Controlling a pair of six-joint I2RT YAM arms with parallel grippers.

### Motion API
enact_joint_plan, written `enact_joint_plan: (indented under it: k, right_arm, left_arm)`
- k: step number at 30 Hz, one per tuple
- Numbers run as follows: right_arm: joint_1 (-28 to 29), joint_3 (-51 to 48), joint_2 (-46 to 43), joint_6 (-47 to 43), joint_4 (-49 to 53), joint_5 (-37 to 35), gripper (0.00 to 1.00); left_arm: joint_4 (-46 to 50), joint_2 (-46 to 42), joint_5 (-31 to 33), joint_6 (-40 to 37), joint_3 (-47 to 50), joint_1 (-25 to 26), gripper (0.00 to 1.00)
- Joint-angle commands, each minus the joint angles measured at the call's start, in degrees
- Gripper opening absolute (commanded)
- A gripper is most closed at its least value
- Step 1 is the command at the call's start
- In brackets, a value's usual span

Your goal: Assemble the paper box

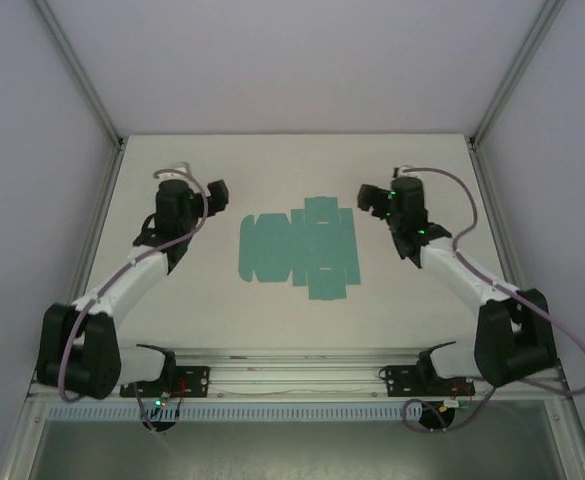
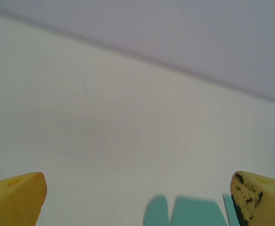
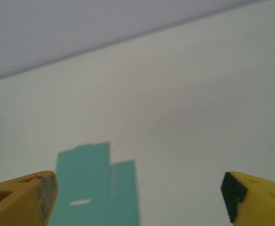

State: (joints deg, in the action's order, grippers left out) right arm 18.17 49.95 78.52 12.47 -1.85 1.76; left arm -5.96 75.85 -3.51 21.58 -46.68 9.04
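Well, the paper box [image 1: 299,249] lies flat — unfolded — on the table [image 1: 272,180].

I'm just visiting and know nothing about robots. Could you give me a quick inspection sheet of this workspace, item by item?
Surface: white table, plain, no marks seen.
Job's things: paper box, a teal die-cut sheet lying flat and unfolded at the table's middle, between the two arms.
Clutter: nothing seen.
Grippers: left gripper and right gripper are both open and empty, one on each side of the sheet.
Cables: grey cables loop along each arm; a thin wire runs by the front rail.
Surroundings: pale walls and metal frame posts.
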Motion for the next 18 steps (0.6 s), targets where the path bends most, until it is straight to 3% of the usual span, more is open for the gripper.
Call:
enact_joint_plan:
  k: [1, 7, 9, 13, 18]
  right_arm:
    - [2.61, 3.84, 5.84, 7.76, 12.60, 4.27, 0.81]
    - [4.63, 11.82, 17.82, 11.15, 21.77, 7.44, 0.61]
    - [4.68, 13.51, 21.13, 11.86, 23.08, 7.62, 0.58]
    - [4.72, 16.73, 26.15, 12.40, 26.71, 6.85, 0.53]
    - [4.70, 16.72, 29.09, 13.02, 27.77, 6.87, 0.45]
  left_arm:
    - [15.69, 4.33, -7.42, 6.94, -3.97, 0.80, 1.00]
    - [25.71, 15.63, -17.79, 6.61, -11.78, 1.41, 0.99]
    - [29.75, 18.65, -18.03, 6.05, -14.53, 1.41, 0.98]
    - [28.95, 22.93, -25.22, 5.40, -15.64, 1.64, 0.94]
    - [29.60, 27.75, -28.48, 4.72, -16.59, 2.73, 0.87]
